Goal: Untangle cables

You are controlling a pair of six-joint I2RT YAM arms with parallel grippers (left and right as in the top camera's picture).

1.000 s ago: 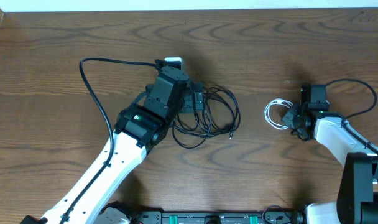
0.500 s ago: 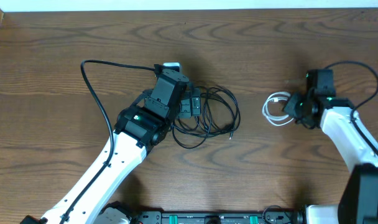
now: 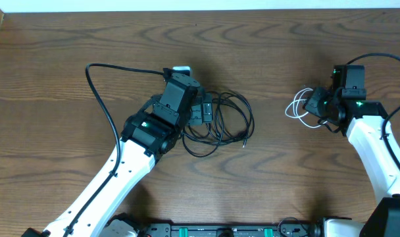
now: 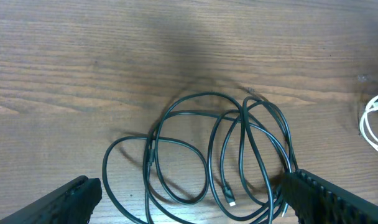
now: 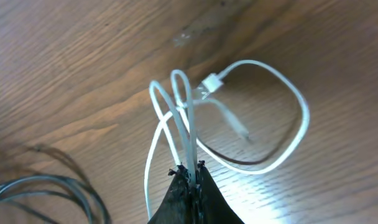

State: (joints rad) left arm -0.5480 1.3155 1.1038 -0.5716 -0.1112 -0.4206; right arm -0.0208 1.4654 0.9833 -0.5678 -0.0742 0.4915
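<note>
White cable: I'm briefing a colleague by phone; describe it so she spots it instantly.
At the right of the wooden table, the right gripper pinches the white cable, a small loose coil. It is the only white cord; the black cables lie tangled mid-table.

Dark wood-grain table (image 3: 55,52), pale strip (image 3: 187,5) along far edge, perhaps wall

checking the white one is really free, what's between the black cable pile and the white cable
Only bare table: the overhead view shows plain wood between the black cables and the white cable, which the right gripper pinches.
</note>
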